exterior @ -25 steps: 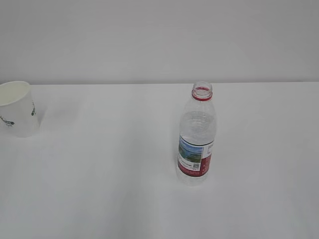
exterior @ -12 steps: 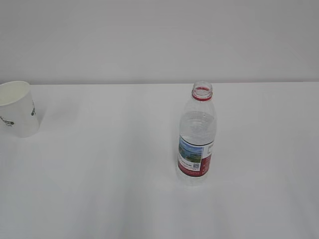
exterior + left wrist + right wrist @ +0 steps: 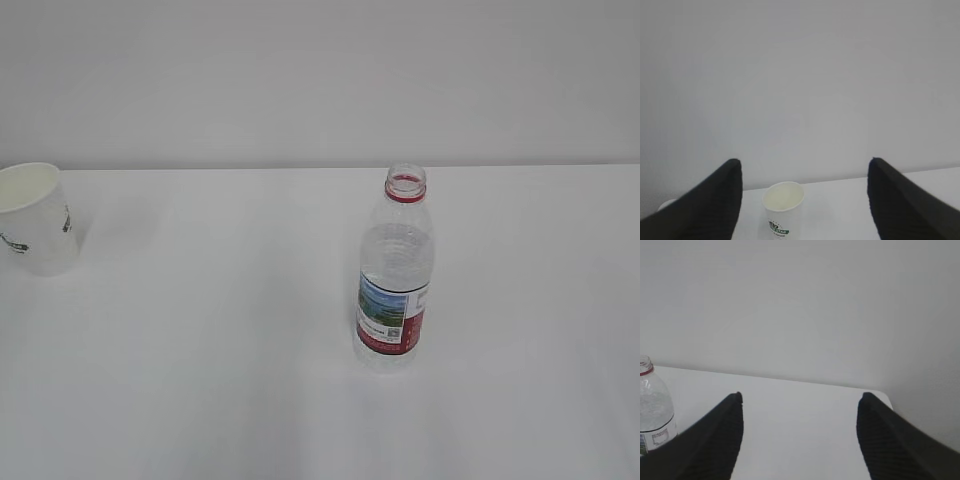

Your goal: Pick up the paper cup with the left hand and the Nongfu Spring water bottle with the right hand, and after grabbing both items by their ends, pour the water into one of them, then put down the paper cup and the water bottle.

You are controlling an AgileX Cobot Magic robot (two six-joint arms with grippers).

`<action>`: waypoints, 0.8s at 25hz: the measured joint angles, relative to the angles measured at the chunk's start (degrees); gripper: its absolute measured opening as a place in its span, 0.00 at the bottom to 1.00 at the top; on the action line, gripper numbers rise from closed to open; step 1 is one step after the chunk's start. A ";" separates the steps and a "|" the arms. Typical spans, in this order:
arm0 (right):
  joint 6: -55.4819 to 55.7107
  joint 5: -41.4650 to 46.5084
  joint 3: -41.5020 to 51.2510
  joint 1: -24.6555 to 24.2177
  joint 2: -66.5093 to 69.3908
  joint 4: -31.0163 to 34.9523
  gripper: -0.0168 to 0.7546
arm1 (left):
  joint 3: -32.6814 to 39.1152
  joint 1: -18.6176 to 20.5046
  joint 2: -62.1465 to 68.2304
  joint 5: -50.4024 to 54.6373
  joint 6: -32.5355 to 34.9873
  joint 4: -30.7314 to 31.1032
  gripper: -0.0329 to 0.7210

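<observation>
The white paper cup [image 3: 38,220] stands upright at the far left of the white table [image 3: 220,380]. The capless Nongfu Spring water bottle [image 3: 395,285] stands upright right of the middle, with clear water [image 3: 397,255] in it. Neither gripper appears in the exterior view. In the left wrist view the left gripper [image 3: 805,162] is open, and the cup [image 3: 783,212] stands ahead of it between the jaws' lines, untouched. In the right wrist view the right gripper [image 3: 801,396] is open and empty. The bottle [image 3: 654,407] sits at that view's left edge, outside the left finger [image 3: 715,435].
A plain pale wall [image 3: 300,80] rises behind the table's far edge. In the right wrist view the table's far right corner [image 3: 884,395] shows beyond the right finger [image 3: 890,440]. A small white rounded shape [image 3: 666,204] peeks out left of the left gripper's finger.
The paper cup stayed in place between the earliest frame and now. The bottle has not moved.
</observation>
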 joint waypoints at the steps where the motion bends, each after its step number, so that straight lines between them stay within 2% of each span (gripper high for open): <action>1: 0.00 -0.27 0.00 0.00 0.00 -0.09 0.72 | 0.00 0.00 0.00 0.27 0.00 0.00 0.80; 9: 0.00 -4.21 0.00 0.00 0.00 -0.66 0.72 | 0.00 0.00 1.59 8.11 0.00 1.36 0.80; 15: 0.00 -5.25 0.00 0.00 0.00 -0.47 0.71 | 0.00 0.00 5.70 7.09 0.00 4.45 0.80; 20: 0.00 -7.05 0.00 0.00 0.00 -1.38 0.71 | 0.00 0.00 8.13 2.41 0.00 4.67 0.80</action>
